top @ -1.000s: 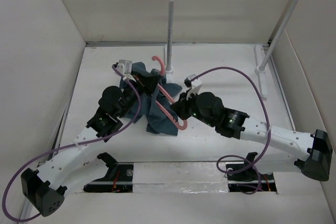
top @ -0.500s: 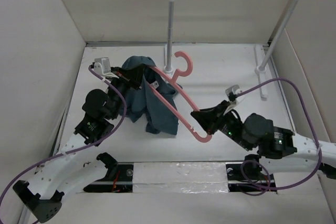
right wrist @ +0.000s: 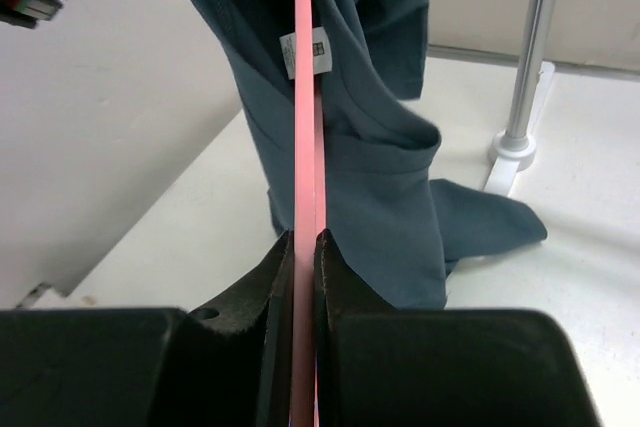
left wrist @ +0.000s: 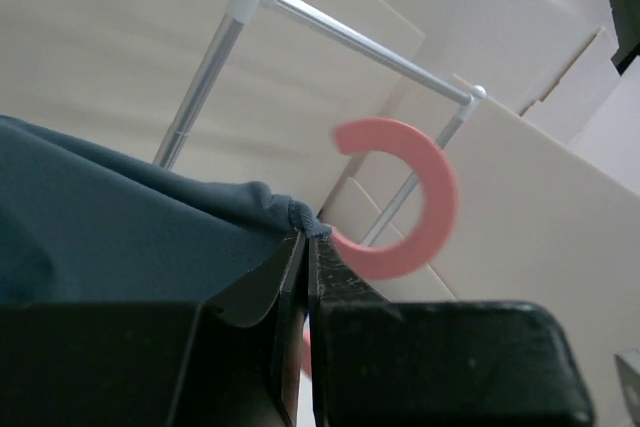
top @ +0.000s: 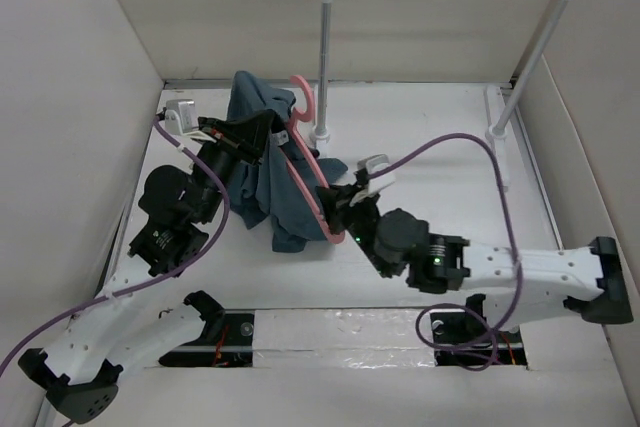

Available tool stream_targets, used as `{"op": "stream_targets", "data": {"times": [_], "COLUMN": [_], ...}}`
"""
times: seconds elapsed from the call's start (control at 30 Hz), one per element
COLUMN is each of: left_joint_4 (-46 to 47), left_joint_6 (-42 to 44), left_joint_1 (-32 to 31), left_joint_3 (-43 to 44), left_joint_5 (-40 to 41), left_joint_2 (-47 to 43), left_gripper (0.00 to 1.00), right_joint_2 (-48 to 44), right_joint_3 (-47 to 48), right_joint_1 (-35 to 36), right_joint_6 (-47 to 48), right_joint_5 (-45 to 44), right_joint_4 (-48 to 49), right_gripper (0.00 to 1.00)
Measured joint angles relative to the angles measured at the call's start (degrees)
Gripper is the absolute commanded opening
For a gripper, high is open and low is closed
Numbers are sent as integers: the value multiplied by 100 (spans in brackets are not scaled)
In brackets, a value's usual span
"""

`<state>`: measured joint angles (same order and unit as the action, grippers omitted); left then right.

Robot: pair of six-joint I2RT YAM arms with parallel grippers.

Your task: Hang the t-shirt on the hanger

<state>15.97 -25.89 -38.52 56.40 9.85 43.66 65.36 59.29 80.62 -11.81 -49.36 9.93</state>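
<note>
**While both claws grip, the shirt hangs against the hanger**

Where the left gripper [top: 272,127] reaches over the far left of the table [top: 430,127], its jaws are closed tight on a bunched edge of the t-shirt [top: 268,187] — the left wrist view shows the teal hem pinched right at the fingertips [left wrist: 290,247]. The cloth is lifted there and drapes down, and in the right wrist view its lower end lies on the tabletop near the foot of the rack [top: 326,57].

The right gripper [top: 332,199] is clamped narrowly on a thin arm of the hanger [top: 305,162], the pink bar running straight up between its fingers [right wrist: 275,267]. That bar lies across the shirt beside a white label [right wrist: 305,52] — whether it passes inside the neck opening cannot be told. The hook curves up just beside the rack's left post.
</note>
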Motion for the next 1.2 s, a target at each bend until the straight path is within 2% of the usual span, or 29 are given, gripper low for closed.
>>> {"op": "stream_targets", "data": {"times": [0.2, 0.3, 0.43, 0.53, 0.6, 0.77, 0.93, 0.97, 1.03, 1.07, 1.17, 1.2], "left_joint_4": [-201, -302, -334, -243, -57, 378, 476, 507, 516, 468, 422, 409], "left_joint_6": [-63, -72, -59, -66, -105, -205, -221, -212, -179, -153, -118, -114], "left_joint_1": [0, 0, 0, 0, 0, 0, 13, 13, 11, 4, -7, -7], "left_joint_3": [-107, -120, -120, -129, -131, -166, -402, -402, -400, -400, -444, -452], "left_joint_5": [-57, -55, -105, -310, -544, -1137, -1482, -1552, -1646, -1698, -1740, -1738], "left_joint_2": [31, -17, -107, 0, 170, 765, 796, 763, 654, 577, 291, 195], "left_gripper": [0, 0, 0, 0, 0, 0, 0, 3, 18, 33, 49, 50], "right_joint_2": [1106, 1097, 544, 177, 144, 647, 737, 741, 730, 699, 428, 306], "right_joint_3": [87, 44, -186, -236, -225, -136, -315, -315, -321, -369, -693, -828], "right_joint_1": [-525, -608, -494, -573, -901, -1867, -1963, -1965, -1965, -1965, -1919, -1897], "right_joint_6": [470, 813, 1191, 1213, 1099, 684, 551, 549, 544, 533, 527, 514], "right_joint_5": [85, 142, 188, 352, 647, 1412, 1781, 1838, 1978, 2028, 2116, 2120], "right_joint_4": [1180, 1775, 2334, 2531, 2636, 2669, 2747, 2780, 2859, 2953, 3141, 3169], "right_gripper": [0, 0, 0, 0, 0, 0, 0, 0, 0, 0, 0, 0]}}
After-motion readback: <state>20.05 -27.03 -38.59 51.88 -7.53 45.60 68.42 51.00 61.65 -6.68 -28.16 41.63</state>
